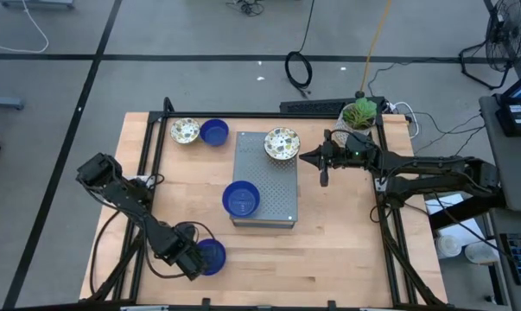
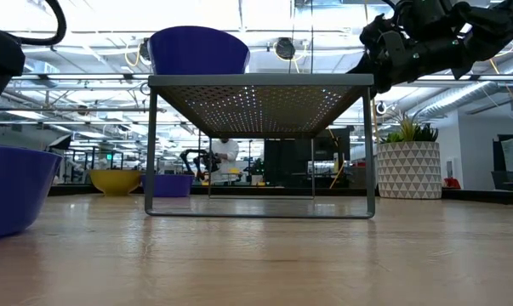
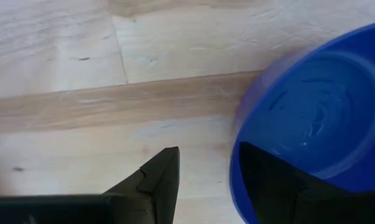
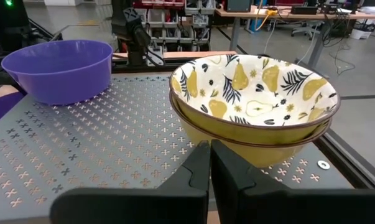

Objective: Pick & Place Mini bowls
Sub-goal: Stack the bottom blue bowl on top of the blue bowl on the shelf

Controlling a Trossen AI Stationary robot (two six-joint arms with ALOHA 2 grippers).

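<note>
A blue mini bowl (image 1: pixel 212 257) rests on its base on the wooden table near the front edge. My left gripper (image 3: pixel 206 149) points down over its rim, open, one finger (image 3: pixel 268 183) above the bowl's inside and one (image 3: pixel 162 183) outside. A grey perforated platform (image 1: pixel 277 186) carries another blue bowl (image 1: pixel 240 199) and two nested cream patterned bowls (image 4: pixel 255 87). My right gripper (image 4: pixel 210 149) is shut, level, just short of the patterned bowls' wall. One more patterned bowl (image 1: pixel 185 131) and a blue one (image 1: pixel 214 132) sit at the far left.
A white pot with a green plant (image 1: pixel 359 114) stands at the table's far right corner. Black frame rails (image 1: pixel 148 164) run along the table's left, far and right sides. Bare wood lies in front of and to the right of the platform.
</note>
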